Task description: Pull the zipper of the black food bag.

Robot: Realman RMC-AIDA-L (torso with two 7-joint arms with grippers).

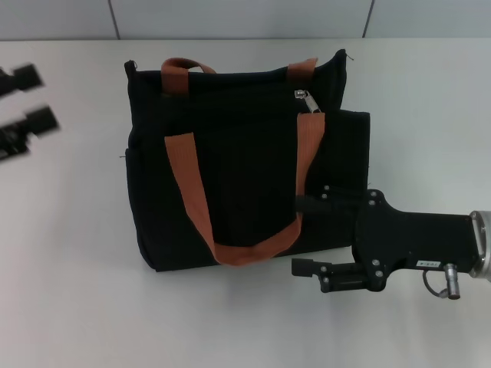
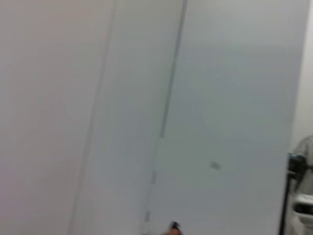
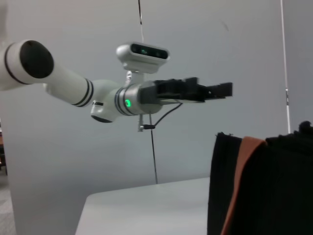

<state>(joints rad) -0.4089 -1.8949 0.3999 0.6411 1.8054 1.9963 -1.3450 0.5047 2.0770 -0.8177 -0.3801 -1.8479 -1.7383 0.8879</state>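
Observation:
The black food bag [image 1: 238, 169] stands in the middle of the white table, with two orange-brown strap handles [image 1: 192, 192]. The small silver zipper pull [image 1: 304, 100] sits near the right end of the bag's upper zip line. My right gripper [image 1: 303, 235] is open at the bag's lower right corner; its far finger [image 1: 308, 203] overlaps the bag's edge by the strap, well below the zipper. My left gripper [image 1: 27, 103] is open and empty at the far left, away from the bag; it also shows in the right wrist view [image 3: 215, 90], raised beyond the bag's corner [image 3: 264, 191].
The white table [image 1: 69, 253] extends around the bag, and a pale panelled wall [image 1: 230, 19] runs along its back edge. The left wrist view shows mostly the wall [image 2: 195, 122].

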